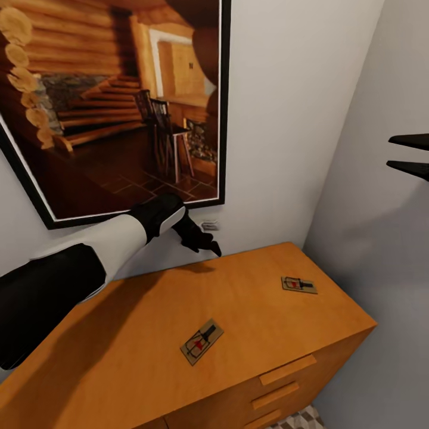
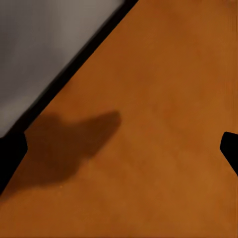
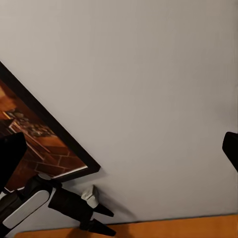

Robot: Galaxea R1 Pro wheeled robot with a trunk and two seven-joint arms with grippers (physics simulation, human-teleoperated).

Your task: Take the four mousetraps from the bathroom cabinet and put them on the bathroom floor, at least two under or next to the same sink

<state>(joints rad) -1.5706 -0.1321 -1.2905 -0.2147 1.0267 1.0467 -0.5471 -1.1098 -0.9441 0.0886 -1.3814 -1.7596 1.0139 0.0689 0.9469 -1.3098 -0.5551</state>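
Two mousetraps lie flat on top of the orange-brown cabinet (image 1: pixel 149 333). The nearer mousetrap (image 1: pixel 202 341) sits towards the front middle of the top, its long axis running diagonally from front-left to back-right. The farther mousetrap (image 1: pixel 298 285) lies near the right end, its long axis roughly along the cabinet's length, tilted slightly. They are well apart from each other.

The left gripper (image 1: pixel 205 243) hangs over the back edge of the cabinet, close to the wall and just below the framed picture (image 1: pixel 113 101) of a log-cabin room, well apart from both traps. Its fingers stand spread with nothing between them. The left wrist view looks down on bare orange wood and the gripper's shadow (image 2: pixel 74 148), no trap in it.

The right gripper (image 1: pixel 411 155) is raised at the right edge, fingers parted and empty, by the side wall. Its wrist view looks at the left gripper (image 3: pixel 101 218) from the side, against the white wall (image 3: pixel 148 74).
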